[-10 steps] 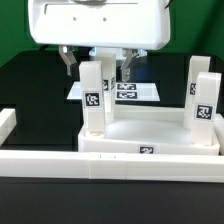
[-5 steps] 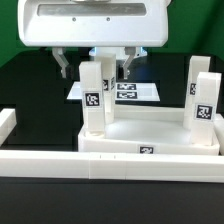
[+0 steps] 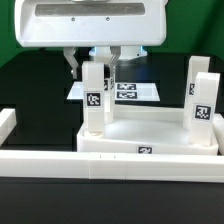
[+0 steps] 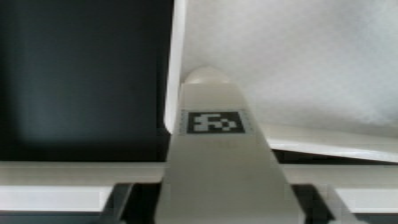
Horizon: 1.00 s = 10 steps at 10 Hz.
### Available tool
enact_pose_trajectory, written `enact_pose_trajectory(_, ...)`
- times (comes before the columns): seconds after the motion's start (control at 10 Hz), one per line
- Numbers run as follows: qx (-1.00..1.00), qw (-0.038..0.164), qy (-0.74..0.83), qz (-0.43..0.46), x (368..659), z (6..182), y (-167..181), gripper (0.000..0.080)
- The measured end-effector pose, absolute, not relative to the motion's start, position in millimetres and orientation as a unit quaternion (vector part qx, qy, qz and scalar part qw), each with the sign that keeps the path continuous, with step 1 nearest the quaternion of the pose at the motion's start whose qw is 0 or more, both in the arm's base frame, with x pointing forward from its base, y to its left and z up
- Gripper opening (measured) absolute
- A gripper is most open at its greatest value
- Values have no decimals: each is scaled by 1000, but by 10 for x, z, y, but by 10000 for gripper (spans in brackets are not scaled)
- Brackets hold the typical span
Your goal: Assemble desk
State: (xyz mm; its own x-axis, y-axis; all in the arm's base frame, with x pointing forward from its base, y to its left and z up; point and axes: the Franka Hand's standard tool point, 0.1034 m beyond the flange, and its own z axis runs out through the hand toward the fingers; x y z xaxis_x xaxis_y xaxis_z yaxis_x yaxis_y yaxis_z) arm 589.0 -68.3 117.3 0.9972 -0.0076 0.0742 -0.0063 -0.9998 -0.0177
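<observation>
The white desk tabletop point(image 3: 150, 137) lies on the black table with its raised rim up. A white square leg point(image 3: 93, 100) with a tag stands upright in its corner socket on the exterior view's left. My gripper point(image 3: 93, 72) reaches down over this leg's top, with one finger on each side, shut on it. In the wrist view the leg point(image 4: 217, 150) fills the space between the dark pads of my gripper point(image 4: 219, 205), and the tabletop point(image 4: 302, 80) lies beyond. Another tagged leg point(image 3: 203, 100) stands at the corner on the exterior view's right.
The long white border wall point(image 3: 60, 160) runs along the front of the tabletop and turns up at the exterior view's left point(image 3: 6, 125). The marker board point(image 3: 135, 92) lies flat behind the tabletop. The arm's large white body hangs over the back of the scene.
My fingers stood wide apart on both sides of the left leg's top. They have drawn in against the leg. The leg and tabletop have moved slightly.
</observation>
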Motion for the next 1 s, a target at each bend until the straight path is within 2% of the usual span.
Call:
enact_pose_trajectory(0.4,-998,11,43,-37,5891,1172,-679,289)
enact_pose_trajectory(1.0,-948,29,316,-32,5884,1159,-656,290)
